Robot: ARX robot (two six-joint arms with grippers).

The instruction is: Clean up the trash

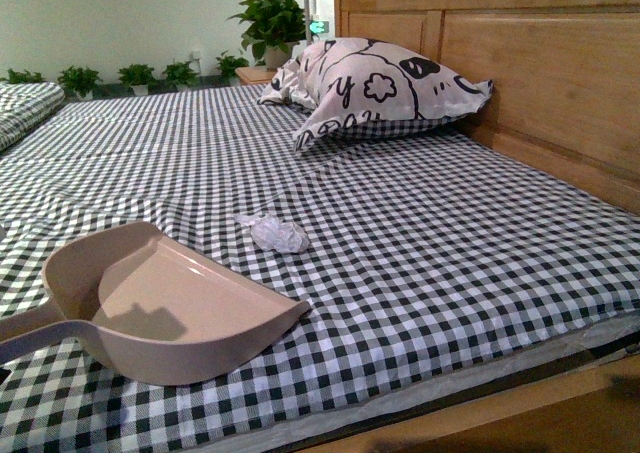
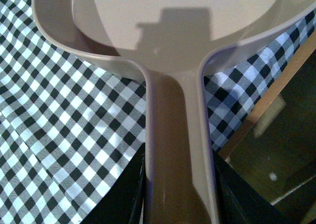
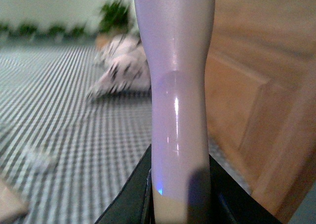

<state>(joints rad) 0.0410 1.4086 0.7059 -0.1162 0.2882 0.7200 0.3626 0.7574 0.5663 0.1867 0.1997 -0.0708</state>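
The trash (image 1: 278, 235), a small crumpled white wad, lies on the checked bedsheet just beyond the dustpan's mouth; it shows blurred in the right wrist view (image 3: 42, 159). The beige dustpan (image 1: 170, 303) rests on the sheet at front left, its mouth toward the wad. My left gripper (image 2: 180, 194) is shut on the dustpan handle (image 2: 175, 135). My right gripper (image 3: 180, 194) is shut on the pale brush handle (image 3: 177, 85), held upright; the brush head is out of view. Neither gripper shows in the front view.
A large printed white pillow (image 1: 375, 93) lies at the back against the wooden headboard (image 1: 540, 73). Potted plants (image 1: 270, 23) stand beyond the bed. The bed's front edge (image 1: 480, 393) runs close below the dustpan.
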